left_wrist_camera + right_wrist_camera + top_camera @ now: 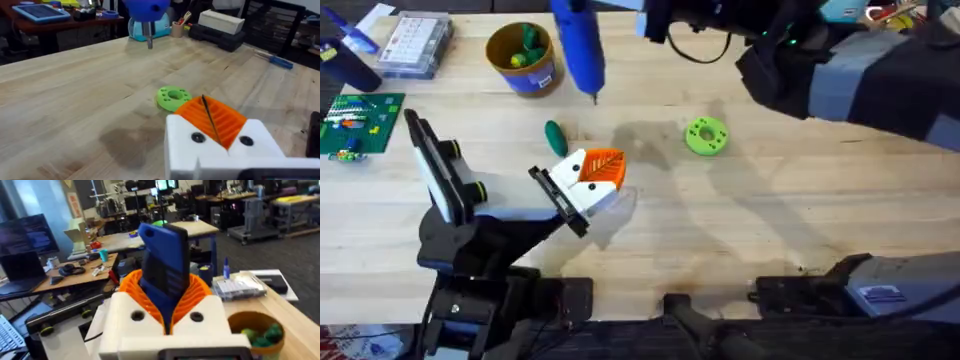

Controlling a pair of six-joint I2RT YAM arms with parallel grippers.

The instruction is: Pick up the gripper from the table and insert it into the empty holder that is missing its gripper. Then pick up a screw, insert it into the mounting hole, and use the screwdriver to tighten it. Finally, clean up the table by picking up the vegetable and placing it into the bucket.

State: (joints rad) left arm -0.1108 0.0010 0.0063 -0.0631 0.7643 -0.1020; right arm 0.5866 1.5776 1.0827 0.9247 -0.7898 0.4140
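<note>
The thick bright-blue cylindrical screwdriver [578,45] is clamped upright by the right gripper [167,310], tip down, beyond the left arm's own white-and-orange ribbed gripper [595,178].

Both arms are dark, nearly black, with grey link covers; the right arm [865,80] carries a small green light and a black cable near its wrist, and a blue-and-white label sits near its base. Each pincer, left [212,127] and right [167,307], is a white blocky body with orange ribbed pads and two dark screws on its face.
</note>
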